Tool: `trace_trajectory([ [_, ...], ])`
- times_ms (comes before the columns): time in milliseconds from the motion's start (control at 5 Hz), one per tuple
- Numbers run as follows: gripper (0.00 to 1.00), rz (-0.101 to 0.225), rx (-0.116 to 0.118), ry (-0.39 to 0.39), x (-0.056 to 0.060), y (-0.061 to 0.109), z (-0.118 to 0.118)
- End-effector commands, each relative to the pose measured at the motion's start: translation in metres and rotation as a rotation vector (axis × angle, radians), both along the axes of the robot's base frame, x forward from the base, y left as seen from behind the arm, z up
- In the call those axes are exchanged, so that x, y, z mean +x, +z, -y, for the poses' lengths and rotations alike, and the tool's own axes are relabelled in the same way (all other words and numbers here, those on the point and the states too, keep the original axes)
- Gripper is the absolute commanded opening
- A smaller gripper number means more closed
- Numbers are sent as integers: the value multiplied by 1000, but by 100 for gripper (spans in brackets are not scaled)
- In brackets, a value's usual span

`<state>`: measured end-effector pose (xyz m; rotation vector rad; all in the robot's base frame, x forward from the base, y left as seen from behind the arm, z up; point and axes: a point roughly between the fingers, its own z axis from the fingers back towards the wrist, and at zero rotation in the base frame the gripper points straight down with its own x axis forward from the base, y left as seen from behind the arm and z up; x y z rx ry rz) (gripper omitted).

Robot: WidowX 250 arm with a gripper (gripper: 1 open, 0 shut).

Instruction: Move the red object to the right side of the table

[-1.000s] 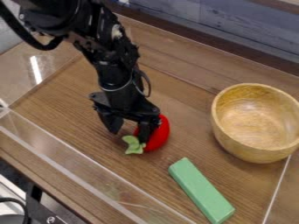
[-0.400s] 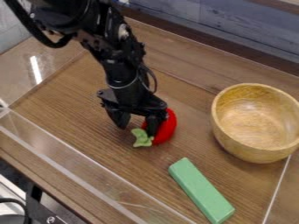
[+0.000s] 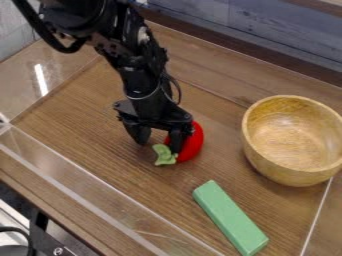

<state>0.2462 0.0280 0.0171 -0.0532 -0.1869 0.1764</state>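
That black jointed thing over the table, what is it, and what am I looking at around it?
It is a robot arm. At its lower end is a gripper, a two-fingered claw that picks things up. The one picture comes from a camera that looks down at the table from one corner.

The table is brown wood grain, with low clear plastic walls along its edges. Three things lie on it: a small red object like a toy strawberry with a green leafy stem, a wooden bowl to the right of it, and a flat green block nearer the camera.

The gripper points down and its fingers stand open, with the right one against the red object. It has not closed, so nothing is held yet.
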Motion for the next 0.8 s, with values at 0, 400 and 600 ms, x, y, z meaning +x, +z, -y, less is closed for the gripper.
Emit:
trace_trajectory([
  [0,100,-33,-4,8,-3,-11,1],
  [400,0,-41,-11,23,-5,-16,3],
  [600,0,-39,-17,32,-6,-16,10],
])
